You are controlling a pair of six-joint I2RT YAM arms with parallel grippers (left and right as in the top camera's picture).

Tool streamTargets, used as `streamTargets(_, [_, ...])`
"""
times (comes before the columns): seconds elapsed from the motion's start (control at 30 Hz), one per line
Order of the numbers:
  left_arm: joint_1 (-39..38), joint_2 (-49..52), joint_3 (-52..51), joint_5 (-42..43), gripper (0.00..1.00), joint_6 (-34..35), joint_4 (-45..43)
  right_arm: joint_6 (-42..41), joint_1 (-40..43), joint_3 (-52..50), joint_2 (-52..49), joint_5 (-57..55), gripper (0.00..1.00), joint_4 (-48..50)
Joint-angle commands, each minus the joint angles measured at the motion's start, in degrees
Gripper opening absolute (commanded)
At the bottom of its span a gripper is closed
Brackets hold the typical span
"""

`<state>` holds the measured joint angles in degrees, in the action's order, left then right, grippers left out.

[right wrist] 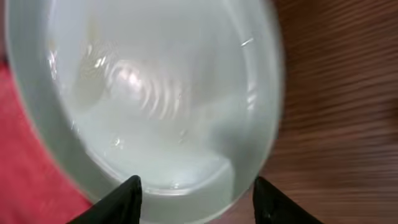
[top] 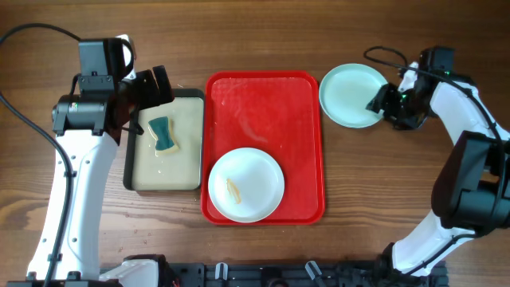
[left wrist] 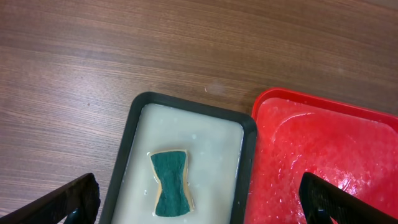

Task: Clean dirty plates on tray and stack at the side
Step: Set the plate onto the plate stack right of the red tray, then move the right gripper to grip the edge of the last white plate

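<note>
View from overhead: white plate [top: 245,184] with yellowish smear in near left corner of red tray [top: 271,119]; pale green plate [top: 351,94] on table [top: 382,199] just right of it, right gripper [top: 381,102] at its rim; left gripper [top: 150,96] above beige tray [top: 187,163] with sponge [top: 163,134]. Left wrist: fingers spread wide, holding nothing. Right wrist: fingers parted, rim of pale green plate between them, contact unclear.

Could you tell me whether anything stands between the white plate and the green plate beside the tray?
Nothing visible does; only bare red tray and its raised rim lie between the white plate and the green plate.
</note>
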<state>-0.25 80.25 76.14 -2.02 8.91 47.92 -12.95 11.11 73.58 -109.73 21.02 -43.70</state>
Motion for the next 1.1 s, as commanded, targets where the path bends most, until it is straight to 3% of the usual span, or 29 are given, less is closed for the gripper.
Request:
streamTargets(0.0, [0.15, -0.22, 0.44, 0.46, 1.0, 0.52, -0.13, 8.68, -5.44, -0.17, -0.55, 12.04, 0.59, -3.32])
streamTargets(0.07, [0.15, -0.22, 0.44, 0.46, 1.0, 0.52, -0.13, 11.65, -12.02, -0.17, -0.55, 11.65, 0.61, -5.44])
streamTargets(0.13, [0.15, -0.22, 0.44, 0.46, 1.0, 0.52, -0.15, 7.85, -18.43, -0.17, -0.55, 5.9, 0.66, -5.53])
streamTargets(0.27, [0.15, -0.22, 0.44, 0.46, 1.0, 0.52, -0.15, 4.61, -23.52, -0.17, -0.55, -9.7, 0.61, 1.9])
streamTargets(0.3, [0.15, -0.22, 0.44, 0.46, 1.0, 0.52, -0.13, 4.59, -23.54, -0.17, -0.55, -12.0, 0.53, 4.85])
streamTargets(0.37, [0.15, -0.22, 0.44, 0.46, 1.0, 0.52, -0.15, 4.59, -23.41, -0.17, -0.55, -17.51, 0.1, 10.6])
streamTargets(0.4, [0.15, -0.22, 0.44, 0.46, 1.0, 0.52, -0.15, 4.07, -23.41, -0.17, -0.55, -21.38, 0.04, 12.87])
streamTargets(0.7, [0.15, -0.22, 0.44, 0.46, 1.0, 0.52, -0.15, -1.38, -23.41, -0.22, -2.34, -30.25, 0.04, 15.5])
streamTargets(1.07, [0.15, -0.22, 0.44, 0.46, 1.0, 0.52, -0.13, -1.99, -23.15, -0.2, -3.21, -30.25, 0.04, 3.15])
